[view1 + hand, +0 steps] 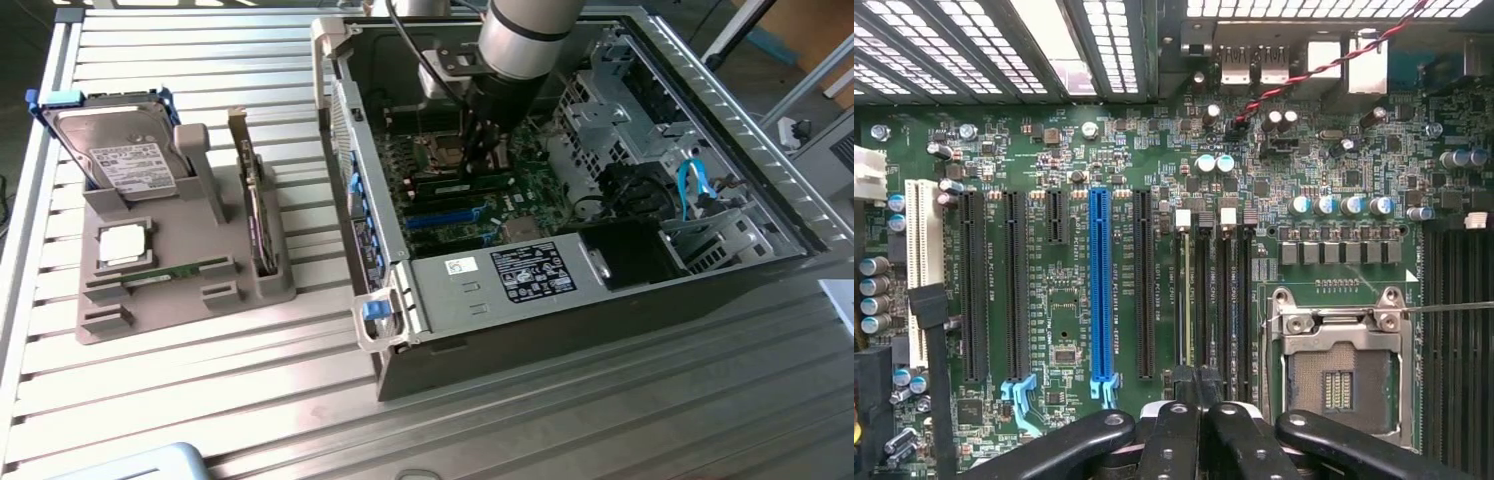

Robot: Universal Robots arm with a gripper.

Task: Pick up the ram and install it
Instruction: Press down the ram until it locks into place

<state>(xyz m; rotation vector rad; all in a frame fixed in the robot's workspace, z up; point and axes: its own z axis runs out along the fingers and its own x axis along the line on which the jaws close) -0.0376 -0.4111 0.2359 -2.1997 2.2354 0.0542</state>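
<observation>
The ram (180, 270) is a narrow green stick standing in a memory slot inside the case; another lies flat in a groove of the grey holder (114, 325) on the exterior view's left, outside the computer case. My gripper (474, 150) hangs inside the open case (534, 330), close to the ram. It is just above the motherboard (1054, 150). In the wrist view my gripper (1199, 378) has its black fingertips pressed together with nothing between them. They hover over one end of the row of dark memory slots (1214, 300), beside the bare processor socket (1339, 375).
The grey holder also carries a silver hard drive (127, 160), a square chip (123, 243) and an upright expansion card (254, 215). Inside the case are a blue long slot (1099, 290), blue cables (694, 185) and a power supply (534, 272). The slatted metal table (601, 420) runs all round.
</observation>
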